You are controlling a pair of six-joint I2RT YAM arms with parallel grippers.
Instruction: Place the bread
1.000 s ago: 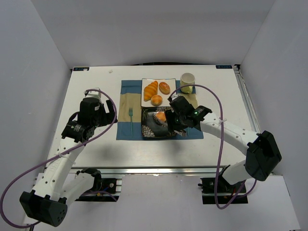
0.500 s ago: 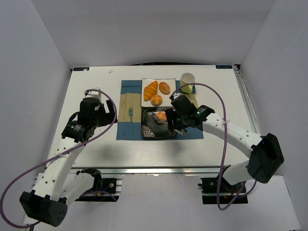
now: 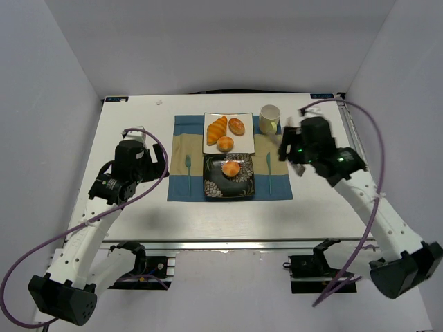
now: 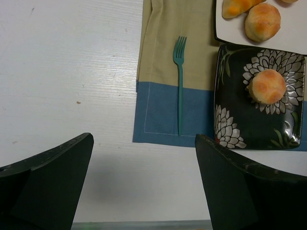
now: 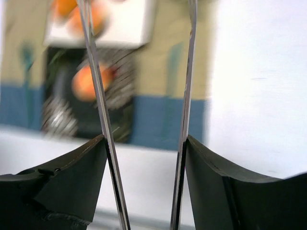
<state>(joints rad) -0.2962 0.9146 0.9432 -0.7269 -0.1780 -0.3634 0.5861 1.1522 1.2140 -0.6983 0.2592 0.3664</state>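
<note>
Okay, I see bread (image 3: 231,168) mid dark plate (image 3: 208,187) | right gripper (image 3: 286,149) at placemat (image 3: 180,191) edge, jaws apart, holding tongs | left gripper (image 4: 144,139) jaws apart

The bench (image 4: 72,72) looks like white-painted wood — faint grain, matt. The placemat (image 4: 163,115) is woven cloth, the fork (image 4: 180,86) smooth teal plastic. The dark plate (image 4: 230,129) is glossy; the bread (image 4: 266,86) — matt, finely rough crust.

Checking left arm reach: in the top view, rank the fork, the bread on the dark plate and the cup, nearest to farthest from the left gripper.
1. fork: on the placemat, just right of the left gripper.
2. bread: on the dark plate, centre of the table.
3. cup: back right, farthest.
</note>
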